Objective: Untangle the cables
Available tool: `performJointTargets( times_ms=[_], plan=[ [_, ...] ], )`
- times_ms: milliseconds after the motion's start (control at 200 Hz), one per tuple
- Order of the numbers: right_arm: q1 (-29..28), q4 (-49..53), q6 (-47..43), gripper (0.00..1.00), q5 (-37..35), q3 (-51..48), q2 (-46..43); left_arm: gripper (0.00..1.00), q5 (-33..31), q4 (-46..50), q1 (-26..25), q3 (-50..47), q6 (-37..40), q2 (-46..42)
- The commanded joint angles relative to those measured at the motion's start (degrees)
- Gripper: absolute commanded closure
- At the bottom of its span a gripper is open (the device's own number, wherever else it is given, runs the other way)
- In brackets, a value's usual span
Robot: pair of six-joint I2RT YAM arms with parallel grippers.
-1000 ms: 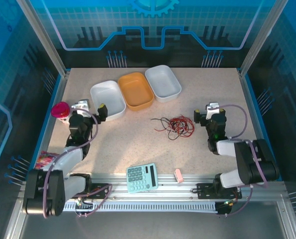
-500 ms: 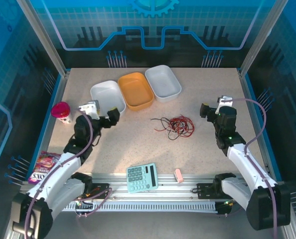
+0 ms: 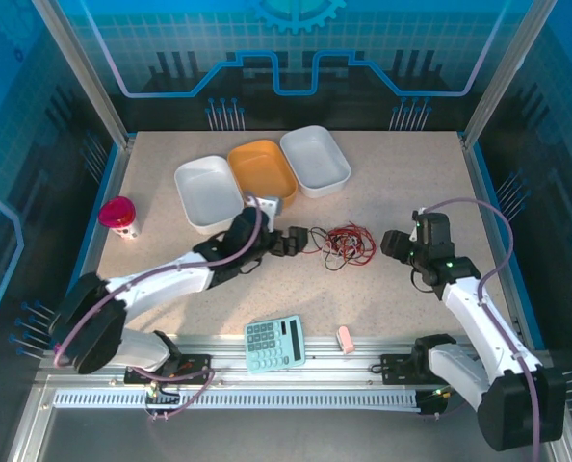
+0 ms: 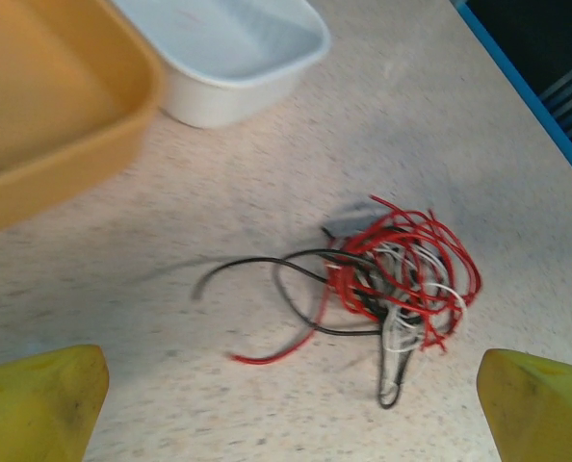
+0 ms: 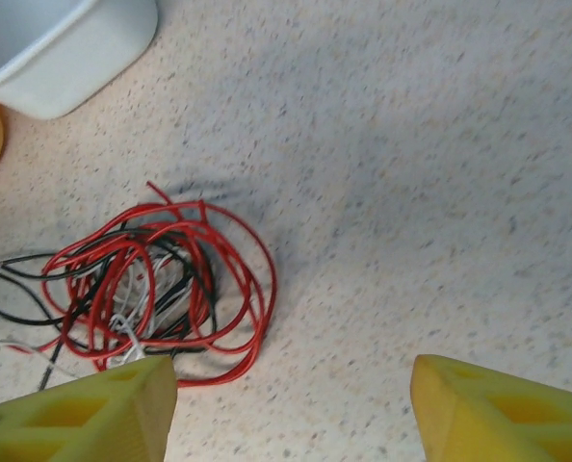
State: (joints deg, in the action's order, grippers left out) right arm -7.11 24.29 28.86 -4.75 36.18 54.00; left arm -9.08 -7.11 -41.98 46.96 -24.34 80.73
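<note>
- Several thin cables (image 3: 342, 243) bunched in one knot near the middle of the surface (image 3: 411, 164), with red loops wound over black and whitish strands and loose black and red ends trailing toward the left arm's side.
- Left hand (image 3: 296, 241): released, fingers spread wide, grasping nothing. Sits just short of the trailing ends, likely because free ends are the easiest place to draw a strand clear.
- Right hand (image 3: 395, 244): fingers apart, nothing between them. Hangs near the opposite side of the knot but apart from it, probably to take the red coil as a counter-hold.
- Flanked from both sides, which suits pulling the bundle apart rather than dragging it whole.
- Knot untouched, no strand separated yet; judged as the approach before a first grasp.
- Orange tray (image 3: 262, 178) and white tray (image 3: 315, 162) beyond the knot, near it but apart.
</note>
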Motion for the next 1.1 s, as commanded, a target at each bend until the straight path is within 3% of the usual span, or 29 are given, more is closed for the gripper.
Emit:
performJointTargets(
  times_ms=[0, 285, 765, 906, 1096],
  plan=[
    [-0.78, 3.36, 2.07, 0.37, 5.39, 2.90, 2.47, 0.01, 1.80, 0.59, -3.45, 4.60, -1.14, 5.20],
    [-1.13, 0.91, 2.44, 0.45, 10.36, 3.81, 9.80, 0.19, 0.71, 0.61, -6.06, 12.29, -5.21, 16.82],
    [-1.41, -3.46, 2.25, 0.42, 9.73, 8.31, 23.34, 0.43, 5.41, -1.25, -6.02, 15.27, -10.47, 25.78],
    [-1.42, -4.61, 2.12, 0.45, 10.91, 10.20, 28.20, 0.63, 4.53, -0.71, -6.02, 14.96, -10.66, 25.91],
    [-1.56, -5.85, 2.57, 0.59, 12.40, 11.53, 33.37, 0.84, 3.88, -0.45, -5.92, 14.13, -10.91, 25.48]
  ],
)
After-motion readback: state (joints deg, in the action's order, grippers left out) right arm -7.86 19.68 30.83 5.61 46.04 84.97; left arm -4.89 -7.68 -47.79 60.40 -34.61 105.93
